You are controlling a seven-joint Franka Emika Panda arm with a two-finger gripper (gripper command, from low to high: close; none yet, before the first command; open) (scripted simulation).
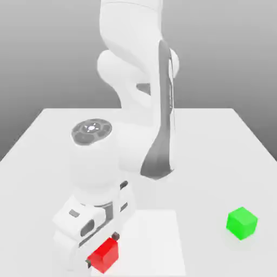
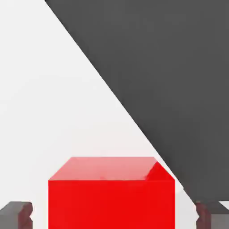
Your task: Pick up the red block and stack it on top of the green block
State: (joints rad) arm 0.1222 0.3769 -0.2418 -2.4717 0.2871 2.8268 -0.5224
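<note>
The red block [image 1: 106, 255] lies on the white table near the front edge, towards the exterior view's left. My gripper [image 1: 101, 250] is lowered over it, one dark fingertip on each side. In the hand view the red block [image 2: 112, 192] sits between the fingertips [image 2: 15, 214], and a strip of table shows between each fingertip and the block's sides, so the gripper [image 2: 114, 215] is open around the block. The green block [image 1: 242, 222] rests on the table well to the exterior view's right, apart from the arm.
The white table [image 1: 216, 146] stretches back behind the arm. Its edge runs close to the red block, with dark floor [image 2: 179, 89] beyond it in the hand view. The arm's bulky links [image 1: 146, 124] rise over the table's middle.
</note>
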